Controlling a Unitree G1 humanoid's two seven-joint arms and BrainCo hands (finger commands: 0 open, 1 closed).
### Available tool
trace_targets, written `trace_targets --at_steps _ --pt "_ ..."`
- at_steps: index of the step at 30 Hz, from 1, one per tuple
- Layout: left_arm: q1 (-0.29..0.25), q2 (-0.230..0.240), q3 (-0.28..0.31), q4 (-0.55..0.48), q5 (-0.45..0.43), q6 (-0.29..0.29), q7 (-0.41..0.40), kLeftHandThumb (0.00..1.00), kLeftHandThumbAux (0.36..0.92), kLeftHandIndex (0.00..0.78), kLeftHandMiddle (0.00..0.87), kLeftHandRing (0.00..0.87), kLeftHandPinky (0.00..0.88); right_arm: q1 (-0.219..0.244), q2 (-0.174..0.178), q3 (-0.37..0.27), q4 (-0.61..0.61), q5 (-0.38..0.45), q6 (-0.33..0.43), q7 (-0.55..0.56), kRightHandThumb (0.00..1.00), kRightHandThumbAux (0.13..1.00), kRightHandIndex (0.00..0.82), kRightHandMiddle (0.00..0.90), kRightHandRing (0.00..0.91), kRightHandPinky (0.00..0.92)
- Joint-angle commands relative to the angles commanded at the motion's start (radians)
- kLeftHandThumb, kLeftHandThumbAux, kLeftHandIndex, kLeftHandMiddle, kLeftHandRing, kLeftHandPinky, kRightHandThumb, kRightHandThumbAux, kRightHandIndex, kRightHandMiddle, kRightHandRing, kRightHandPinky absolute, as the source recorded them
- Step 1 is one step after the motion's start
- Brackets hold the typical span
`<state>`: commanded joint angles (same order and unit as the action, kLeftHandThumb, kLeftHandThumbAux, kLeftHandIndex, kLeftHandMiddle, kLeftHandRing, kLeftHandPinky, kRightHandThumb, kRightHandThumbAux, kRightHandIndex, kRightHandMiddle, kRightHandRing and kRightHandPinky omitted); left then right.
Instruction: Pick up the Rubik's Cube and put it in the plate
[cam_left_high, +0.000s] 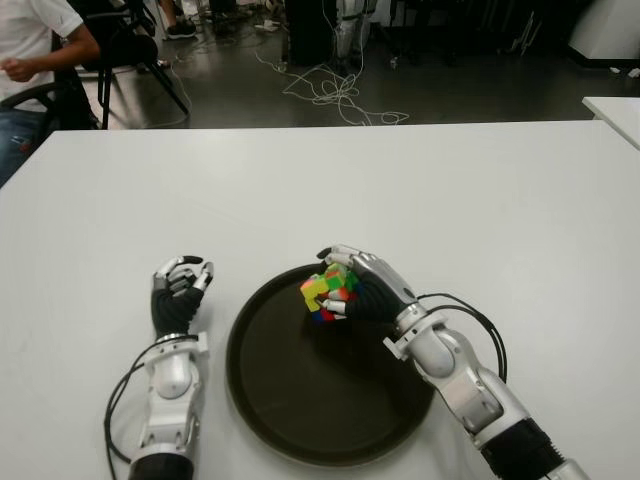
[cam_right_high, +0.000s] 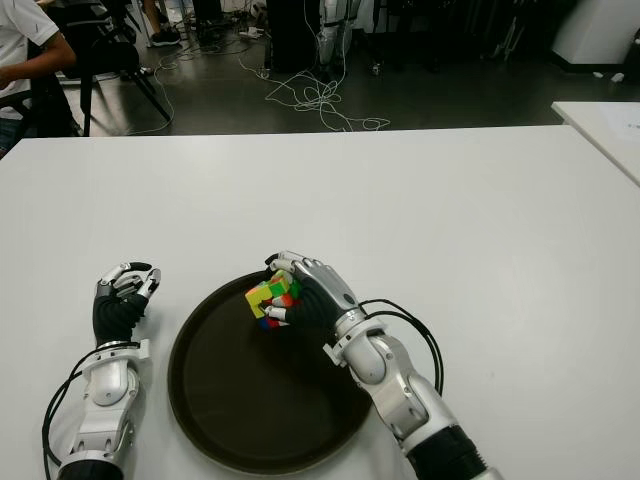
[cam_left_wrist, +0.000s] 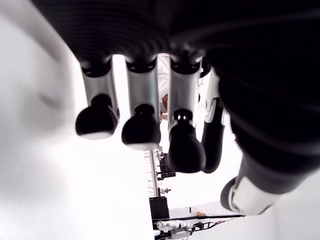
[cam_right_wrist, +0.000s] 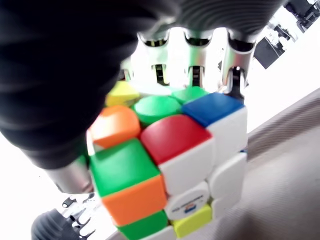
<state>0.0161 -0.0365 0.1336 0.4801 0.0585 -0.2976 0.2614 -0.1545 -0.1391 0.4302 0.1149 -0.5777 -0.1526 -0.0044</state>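
A: Right wrist view says it plainly: the right hand (cam_right_wrist: 150, 100) has its fingers (cam_right_wrist: 195, 75) wrapped over the far side of the Rubik's Cube (cam_right_wrist: 165, 165), with the thumb side pressing it from the near side. So the cube is gripped.

B: And where is that hand over the desk (cam_left_high: 450, 190)?

A: Over the far edge of the dark round plate (cam_left_high: 300, 400). The cube sits at the hand's fingertips, inside the rim as the eye views show it. Most of the plate's floor lies back toward the wrist and forearm.

B: Is the cube down on the plate already?

A: I cannot tell. The right wrist view shows a brownish surface just beneath the cube's lower corner, but whether they touch is not clear.

B: So what's done and what's left?

A: I'd judge the pickup and the carry are done. What remains is settling the cube onto the plate, if it is not resting there, then opening the fingers and drawing the hand clear.

B: The other hand?

A: The left hand (cam_left_high: 178, 290) shows on the desk beside the plate, on its left, fingers curled loosely and holding nothing.
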Motion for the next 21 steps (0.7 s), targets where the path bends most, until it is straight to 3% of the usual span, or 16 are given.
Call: trace_targets --at_steps 13,14,15,17,21 --pt "0.002 0.007 -0.001 -0.003 -0.006 0.008 -0.028 0.705 0.707 0.443 0.814 0.831 0.816 -0.015 -0.03 0.022 -0.018 -0.069 -0.024 0.0 0.68 0.73 0.436 0.818 0.839 0.823" --pt "0.002 0.007 -0.001 -0.004 -0.006 0.008 -0.029 0.705 0.707 0.443 0.814 0.831 0.817 -0.015 -0.03 0.022 -0.022 -0.069 -0.022 0.004 0.562 0.741 0.474 0.822 0.844 0.829" --pt "0.002 0.007 -0.001 -0.005 -0.006 0.009 -0.029 0.705 0.707 0.443 0.815 0.832 0.817 -0.016 -0.03 0.023 -0.024 -0.069 -0.021 0.006 0.361 0.766 0.533 0.83 0.852 0.839" --pt "0.002 0.006 -0.001 -0.004 -0.006 0.008 -0.029 0.705 0.706 0.443 0.816 0.833 0.82 -0.017 -0.034 0.024 -0.026 -0.066 -0.019 0.018 0.148 0.773 0.577 0.829 0.853 0.84" --pt "0.002 0.008 -0.003 -0.004 0.0 0.009 -0.027 0.705 0.706 0.443 0.817 0.834 0.821 -0.012 -0.041 0.02 -0.047 -0.045 -0.01 0.063 0.038 0.747 0.55 0.805 0.834 0.822"
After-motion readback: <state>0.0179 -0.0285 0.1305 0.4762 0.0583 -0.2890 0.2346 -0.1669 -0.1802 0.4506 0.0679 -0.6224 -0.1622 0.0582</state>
